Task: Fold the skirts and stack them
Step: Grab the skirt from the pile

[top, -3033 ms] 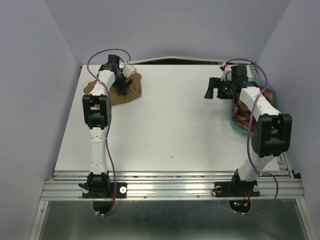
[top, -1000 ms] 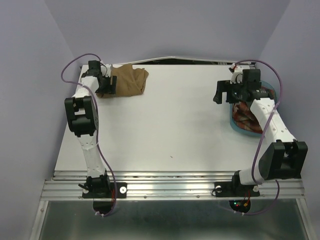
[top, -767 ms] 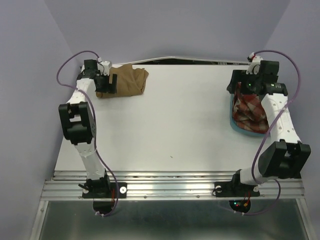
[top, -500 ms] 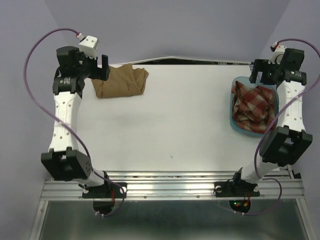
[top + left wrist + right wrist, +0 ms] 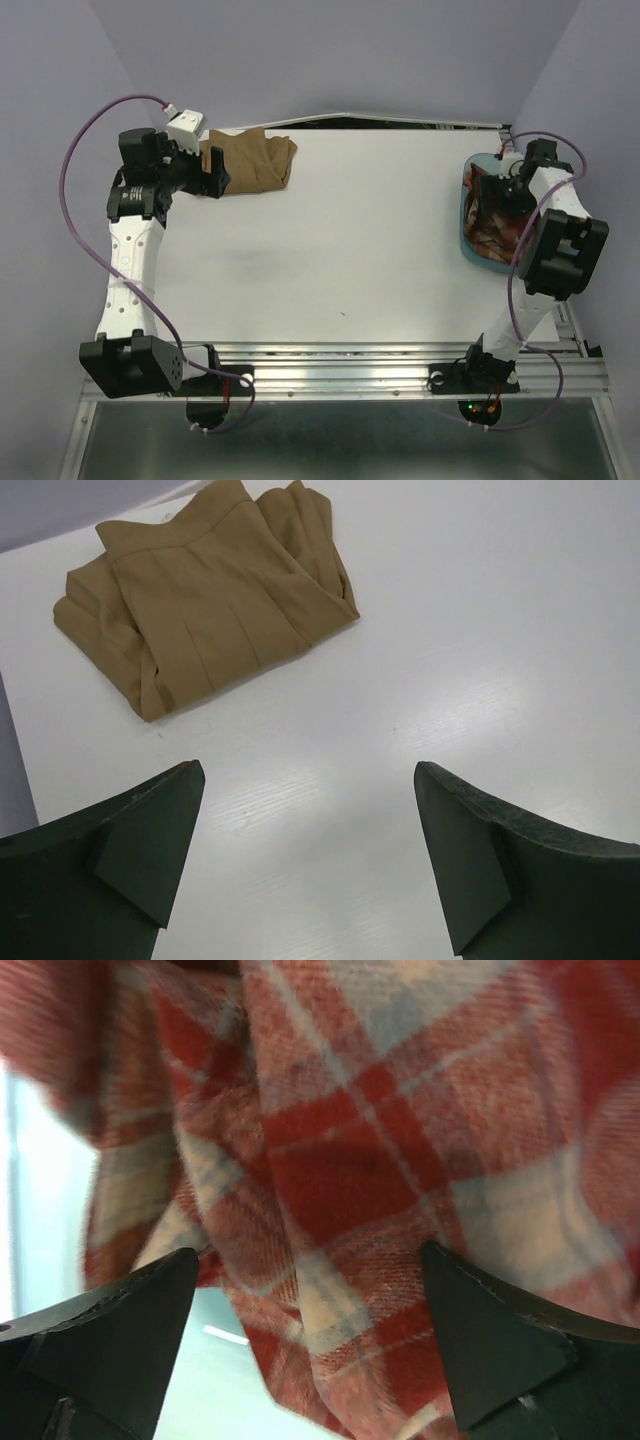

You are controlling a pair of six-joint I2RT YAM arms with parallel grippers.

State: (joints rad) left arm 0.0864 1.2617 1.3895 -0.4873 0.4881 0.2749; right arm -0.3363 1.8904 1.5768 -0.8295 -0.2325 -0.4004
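The tan skirt (image 5: pixel 255 160) lies folded at the table's back left, and it shows whole in the left wrist view (image 5: pixel 210 600). My left gripper (image 5: pixel 212 166) hovers just left of it, open, with only bare table between its fingers (image 5: pixel 308 772). The red-and-cream plaid skirt (image 5: pixel 497 228) is bunched inside the blue tub (image 5: pixel 463 235) at the back right. My right gripper (image 5: pixel 498 186) is lowered into the tub over that cloth. In the right wrist view its jaws stand wide open (image 5: pixel 308 1258) close above the plaid skirt (image 5: pixel 380 1150), gripping nothing.
The white table (image 5: pixel 350 230) ends at a gap along its back edge. Lilac walls close in on both sides. A metal rail (image 5: pixel 340 375) with the arm bases runs along the near edge. The tub's pale floor (image 5: pixel 190 1400) shows under the plaid.
The right gripper has swung down from above the tub's far rim into the tub, close over the plaid skirt. The left gripper rose from the tan skirt's left edge, still open.
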